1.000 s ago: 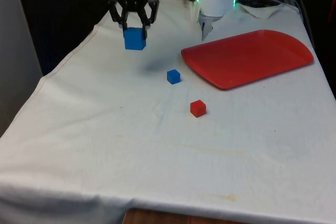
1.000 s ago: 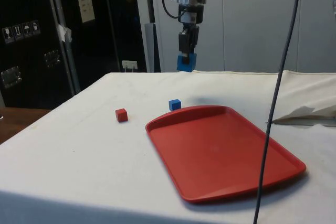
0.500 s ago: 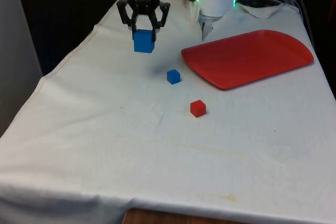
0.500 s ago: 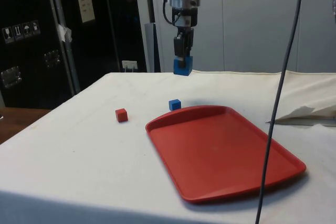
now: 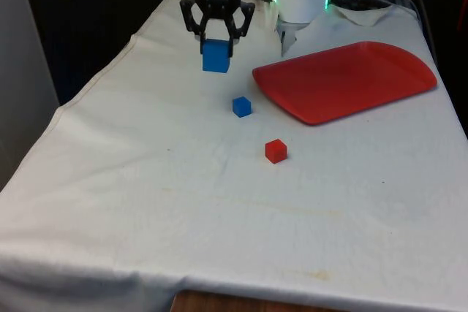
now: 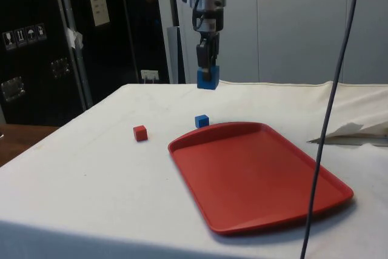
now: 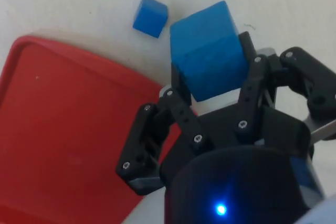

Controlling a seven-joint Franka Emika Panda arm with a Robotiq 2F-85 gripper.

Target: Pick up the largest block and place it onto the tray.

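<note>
Large plain blue cube (image 5: 216,57), seemingly undamaged, in tool (image 5: 217,43) grip.

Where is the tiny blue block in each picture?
Front view: the small blue block lies on the cloth, off the red tray's corner.
Side view: the small blue block sits beside the tray's far corner.
Wrist view: it lies just past the tray's edge.
Shared landmark: the red tray.
</note>
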